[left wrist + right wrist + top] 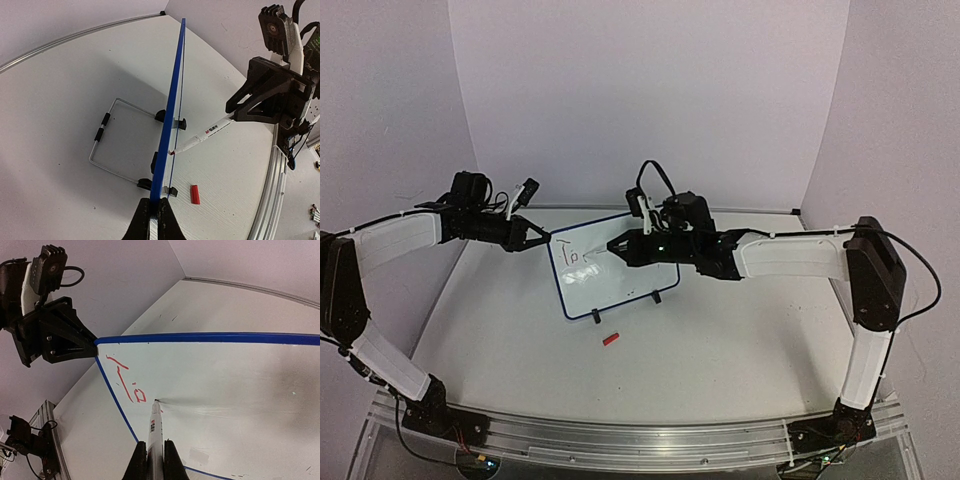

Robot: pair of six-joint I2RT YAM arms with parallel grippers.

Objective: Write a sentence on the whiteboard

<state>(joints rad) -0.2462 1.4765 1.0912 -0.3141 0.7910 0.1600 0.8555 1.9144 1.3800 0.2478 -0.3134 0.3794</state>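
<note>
The whiteboard stands tilted on its feet mid-table, and the right wrist view shows its face. The left wrist view shows it edge-on, as a blue frame. Of the sentence, only a red "To" shows at the top left, also small in the top view. My left gripper is shut on the board's top-left edge. My right gripper is shut on a white marker. The marker's tip touches the board just right of the "o".
A red marker cap lies on the table in front of the board, also in the left wrist view. A wire stand props the board from behind. White walls close in behind and at both sides.
</note>
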